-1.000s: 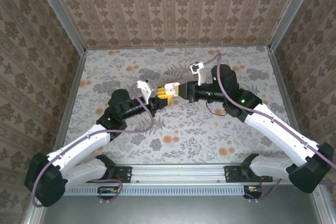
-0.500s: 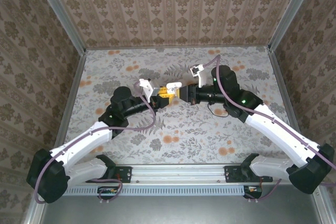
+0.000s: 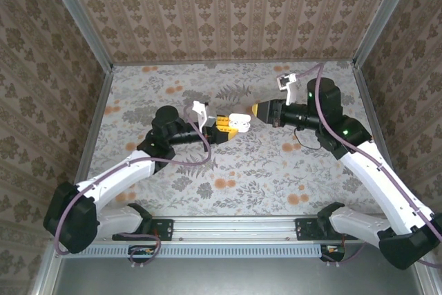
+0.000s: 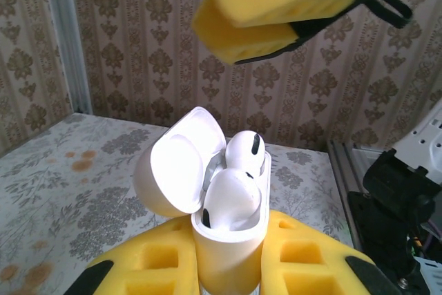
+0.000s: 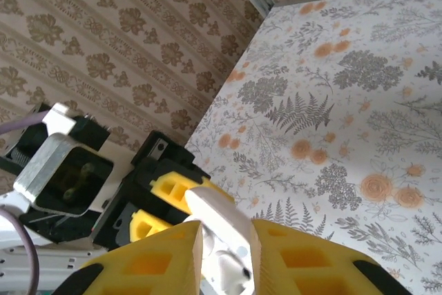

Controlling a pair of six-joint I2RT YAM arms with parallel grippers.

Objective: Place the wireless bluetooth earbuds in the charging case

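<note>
The white charging case [image 4: 231, 267] stands upright in the left wrist view, and my left gripper [image 4: 231, 229] is shut on its body between yellow foam pads. Its lid [image 4: 176, 174] hangs open to the left. Two glossy white earbuds [image 4: 235, 195] [image 4: 243, 151] sit in its wells. In the top view the case [image 3: 239, 121] is held above the table's middle by the left gripper [image 3: 222, 127]. My right gripper [image 3: 257, 111] hovers just right of it, open and holding nothing. In the right wrist view the case lid [image 5: 221, 215] lies beyond the gap of the right gripper [image 5: 226, 240].
The floral table [image 3: 228, 170] lies under both arms, walled by patterned panels [image 3: 228, 12] at the back and sides. A metal rail [image 3: 235, 226] runs along the near edge. Both yellow fingers of the right gripper [image 4: 276, 5] hang above the case.
The right gripper has drawn back to the right, away from the case, and its jaws have parted slightly. The left arm has carried the case a little to the right.
</note>
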